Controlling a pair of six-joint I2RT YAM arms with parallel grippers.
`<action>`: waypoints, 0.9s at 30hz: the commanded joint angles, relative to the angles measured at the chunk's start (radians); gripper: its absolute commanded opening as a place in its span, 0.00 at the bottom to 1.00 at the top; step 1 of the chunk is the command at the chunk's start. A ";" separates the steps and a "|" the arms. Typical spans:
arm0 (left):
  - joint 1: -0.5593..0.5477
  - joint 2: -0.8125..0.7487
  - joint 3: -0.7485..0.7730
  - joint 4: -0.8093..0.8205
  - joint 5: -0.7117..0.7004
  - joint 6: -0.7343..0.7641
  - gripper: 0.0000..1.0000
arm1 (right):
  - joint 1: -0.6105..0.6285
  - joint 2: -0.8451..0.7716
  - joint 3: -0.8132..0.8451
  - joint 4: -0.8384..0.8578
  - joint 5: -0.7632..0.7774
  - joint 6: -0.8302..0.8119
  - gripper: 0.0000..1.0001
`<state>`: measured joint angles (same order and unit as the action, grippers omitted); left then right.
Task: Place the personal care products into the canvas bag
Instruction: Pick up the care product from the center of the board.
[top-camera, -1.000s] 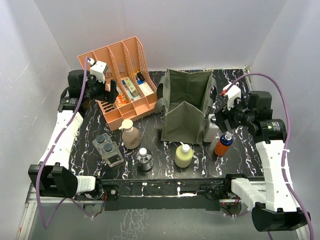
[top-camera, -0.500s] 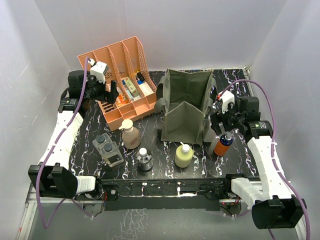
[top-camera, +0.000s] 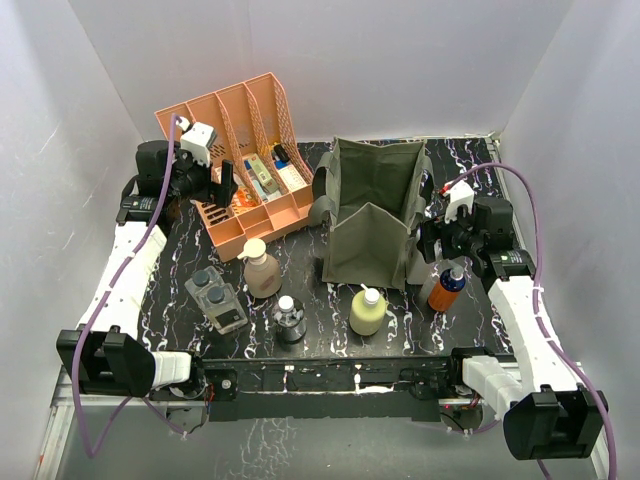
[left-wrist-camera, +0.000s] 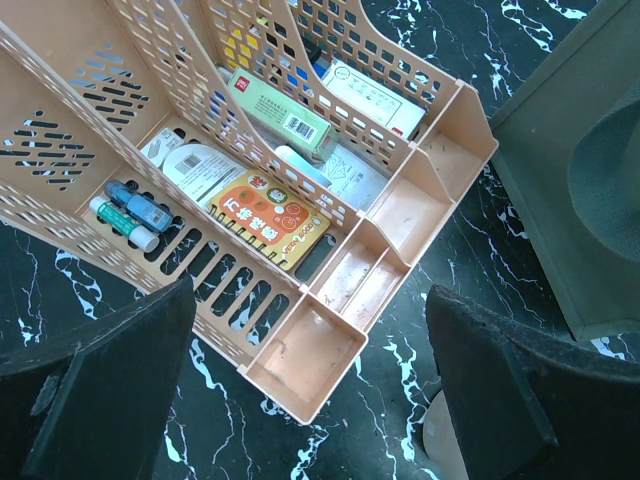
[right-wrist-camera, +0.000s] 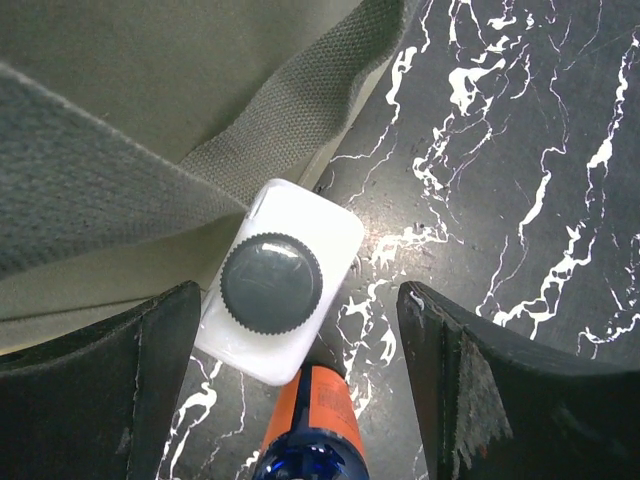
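The olive canvas bag (top-camera: 370, 215) stands open at mid table. My right gripper (top-camera: 433, 246) hangs open over the white bottle (right-wrist-camera: 325, 235), whose dark cap lies between the fingers without touching them, tight against the bag's side (right-wrist-camera: 150, 100). The orange-and-blue pump bottle (top-camera: 447, 288) stands just in front of it (right-wrist-camera: 318, 410). The tan pump bottle (top-camera: 262, 270), yellow white-capped bottle (top-camera: 367, 310), small clear round bottle (top-camera: 289, 320) and clear twin pack (top-camera: 215, 298) stand near the front. My left gripper (top-camera: 222, 185) is open and empty (left-wrist-camera: 310, 380) over the rack's front corner.
The salmon slotted rack (top-camera: 240, 150) at the back left holds flat boxes and tubes (left-wrist-camera: 265, 215). White walls close in the table on three sides. The right arm's purple cable (top-camera: 520, 180) loops above its wrist.
My right arm has swung left and inward, bringing its open gripper over the white bottle beside the bag. The left arm has not moved.
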<state>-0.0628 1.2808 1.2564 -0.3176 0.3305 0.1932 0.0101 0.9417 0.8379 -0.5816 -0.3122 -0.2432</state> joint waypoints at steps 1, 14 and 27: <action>-0.002 -0.028 0.000 0.018 0.021 -0.004 0.97 | -0.007 0.001 -0.020 0.128 0.005 0.065 0.81; -0.032 -0.043 0.032 -0.246 0.127 0.207 0.97 | -0.007 -0.006 -0.002 0.092 -0.049 0.060 0.79; -0.050 -0.052 0.005 -0.245 0.093 0.206 0.97 | -0.007 0.102 0.012 0.046 -0.003 0.079 0.71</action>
<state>-0.1081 1.2613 1.2545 -0.5503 0.4046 0.3981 0.0109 1.0279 0.8097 -0.5220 -0.3580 -0.1654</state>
